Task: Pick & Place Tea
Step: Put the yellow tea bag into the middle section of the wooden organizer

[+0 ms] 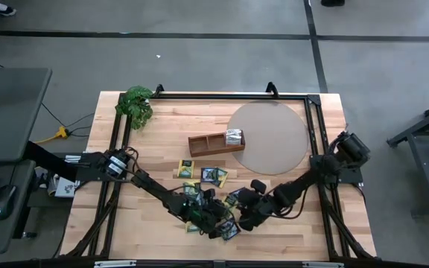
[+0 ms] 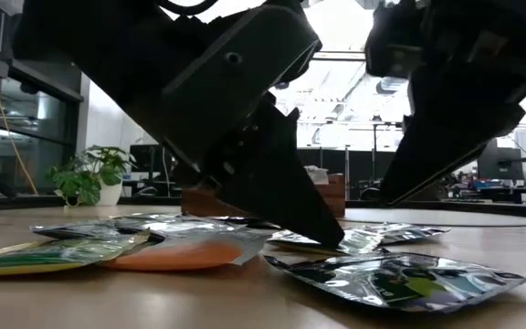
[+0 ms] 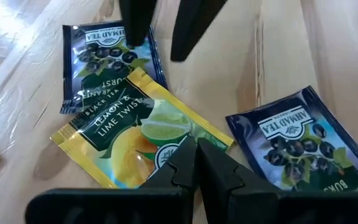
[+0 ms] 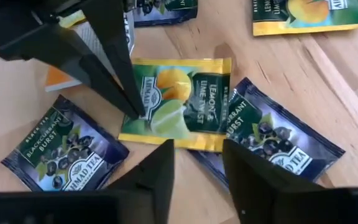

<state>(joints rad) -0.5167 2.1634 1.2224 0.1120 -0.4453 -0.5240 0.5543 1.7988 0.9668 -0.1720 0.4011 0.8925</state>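
Note:
Several tea sachets [image 1: 207, 177] lie flat on the wooden table near its front edge. Among them is a yellow lemon-and-lime sachet [image 4: 179, 102], overlapping a dark blackcurrant one [image 4: 272, 140]. My left gripper [image 3: 196, 152] is shut, and its tips are down on the yellow sachet. My right gripper [image 4: 197, 155] is open and hangs just above the yellow sachet's edge and the blackcurrant sachet, touching nothing. Another blackcurrant sachet [image 4: 64, 152] lies beside it. The wooden tray [image 1: 203, 144] stands farther back, with a silver sachet [image 1: 234, 136] in its right compartment. My left gripper presses its shut fingertips [image 4: 137, 109] down on the yellow sachet at its logo end [image 3: 166, 152]. The fingers come slanting down from the table's left. The sachet lies flat on the table, and one edge rests over a blackcurrant sachet.
A grey round mat [image 1: 274, 141] lies at the back right, beside the tray. A leafy plant [image 1: 136, 104] stands at the far left corner. A black frame [image 1: 214, 95] runs along the table's edges. The two grippers are close together over the sachets.

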